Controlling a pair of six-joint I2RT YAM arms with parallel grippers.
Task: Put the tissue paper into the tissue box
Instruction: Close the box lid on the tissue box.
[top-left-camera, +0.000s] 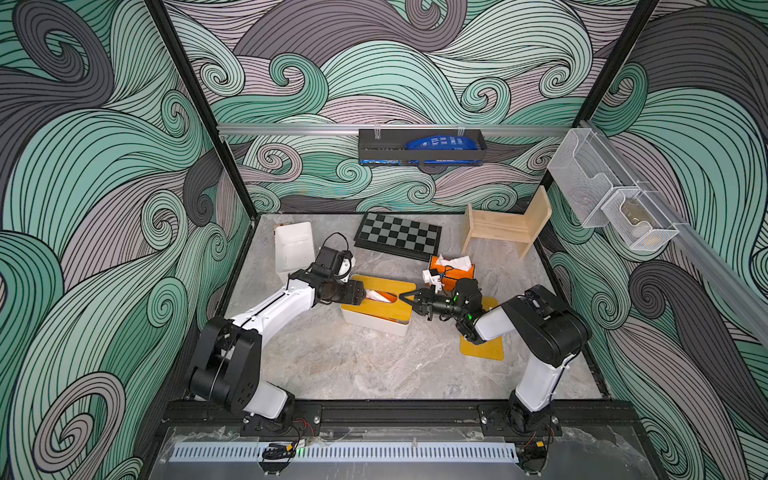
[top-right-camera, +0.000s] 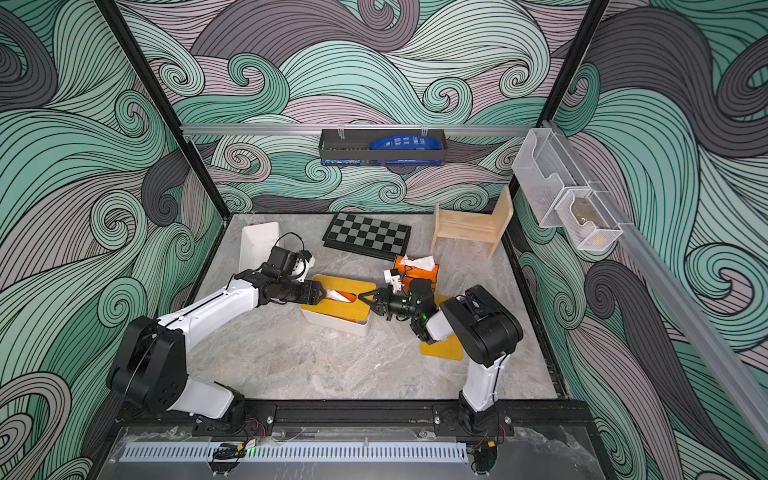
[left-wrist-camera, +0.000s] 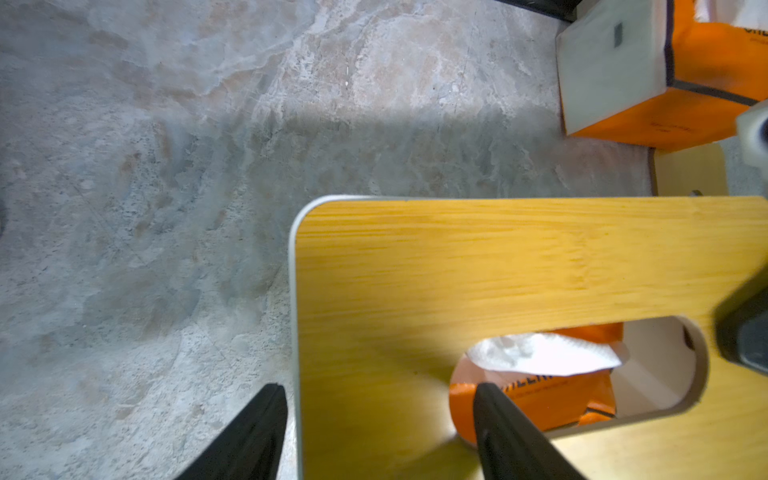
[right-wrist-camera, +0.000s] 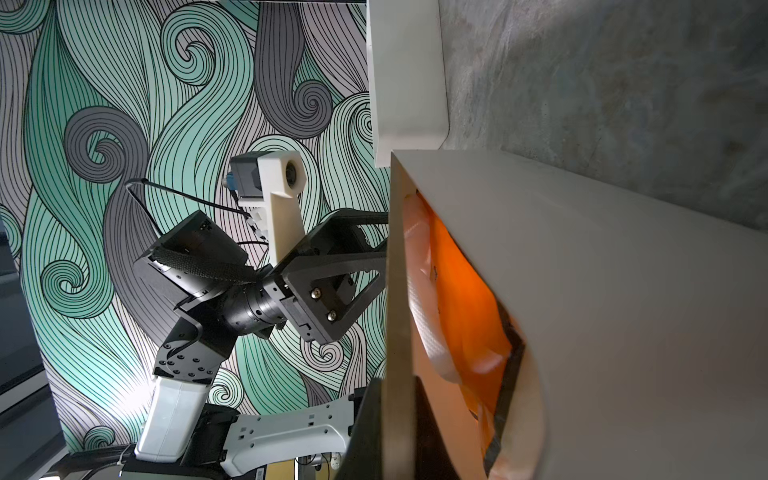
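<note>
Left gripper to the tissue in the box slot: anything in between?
Nothing visible. The tissue lies exposed in the slot of the bamboo lid. The open left gripper has one finger over the slot's end and the other off the lid, over the table.

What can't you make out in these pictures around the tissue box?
Left wrist view: the lid hides most of the tissue pack in the tissue box.
Left wrist view: the pack lettering is blurred, partly behind a finger of the left hand.
Right wrist view: the box edge covers the fingertips of the right hand.
</note>
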